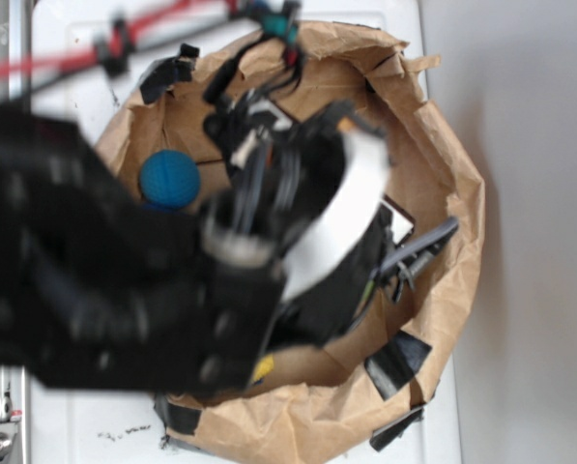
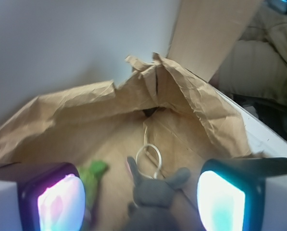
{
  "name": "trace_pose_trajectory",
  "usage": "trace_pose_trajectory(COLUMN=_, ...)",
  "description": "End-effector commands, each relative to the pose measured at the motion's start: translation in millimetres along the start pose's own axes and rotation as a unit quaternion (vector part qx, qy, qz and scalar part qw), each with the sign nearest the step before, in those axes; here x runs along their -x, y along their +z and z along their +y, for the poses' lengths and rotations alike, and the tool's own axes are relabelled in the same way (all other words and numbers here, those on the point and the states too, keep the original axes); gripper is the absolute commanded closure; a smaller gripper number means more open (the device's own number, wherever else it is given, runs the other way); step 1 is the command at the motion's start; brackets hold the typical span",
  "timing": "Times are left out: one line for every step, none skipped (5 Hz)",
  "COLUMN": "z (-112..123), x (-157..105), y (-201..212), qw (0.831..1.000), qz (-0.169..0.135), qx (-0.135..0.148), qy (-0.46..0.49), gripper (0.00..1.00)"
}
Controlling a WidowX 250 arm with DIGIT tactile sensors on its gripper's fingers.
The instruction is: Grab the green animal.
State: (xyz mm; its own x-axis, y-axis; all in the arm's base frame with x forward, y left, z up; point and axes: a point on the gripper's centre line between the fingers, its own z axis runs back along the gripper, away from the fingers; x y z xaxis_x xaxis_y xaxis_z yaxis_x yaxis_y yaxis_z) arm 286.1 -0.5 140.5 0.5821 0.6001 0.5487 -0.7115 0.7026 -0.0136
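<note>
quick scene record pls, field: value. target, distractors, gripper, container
target: green animal, low left in wrist view, by the left finger pad, partly hidden
distractors: grey plush between the fingers; blue ball
gripper: open, holding nothing
container: paper bag, arm reaching into it
ring: thin loop behind the grey plush

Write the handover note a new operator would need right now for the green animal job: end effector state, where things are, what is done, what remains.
End effector: open, empty, hanging inside the brown paper enclosure.
Green animal: on the paper floor, beside the left glowing pad, partly hidden by it.
Grey plush: lies centred between the pads, so it is the likelier accidental catch.
Done: approach only. No contact with the target.
Left: shift toward the green animal, descend, close, lift.
</note>
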Motion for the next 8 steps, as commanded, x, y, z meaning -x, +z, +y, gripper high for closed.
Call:
trace_pose_trajectory(z=-4.8, x=2.6, y=13.1, qw=0.996, qz=-0.036, qx=0.053, qy=0.062, gripper=0.00)
trace_pose_trajectory(z=-4.8, x=2.6, y=13.1, qw=0.996, qz=-0.036, qx=0.053, qy=0.062, gripper=0.00)
trace_pose_trajectory(z=-4.8, x=2.6, y=13.1, qw=0.996, qz=-0.036, qx=0.053, qy=0.062, gripper=0.00)
trace_pose_trajectory(z=-0.5, x=-0.5, y=11.1, qw=0.994, qz=0.044, qx=0.041, qy=0.094, gripper=0.00)
trace_pose_trajectory(z=2.9, x=2.3, y=11.9, qw=0.992, qz=0.072, qx=0.030, qy=0.100, gripper=0.00)
trace_pose_trajectory(z=3.7, x=1.7, y=13.4, qw=0.987, qz=0.111, qx=0.035, qy=0.109, gripper=0.00)
trace_pose_trajectory(z=2.6, x=11.3, y=-3.0, qw=0.968, qz=0.191, qx=0.075, qy=0.142, gripper=0.00)
trace_pose_trajectory(z=3.3, x=21.4, y=-10.1, qw=0.960, qz=0.201, qx=0.125, qy=0.153, gripper=0.00)
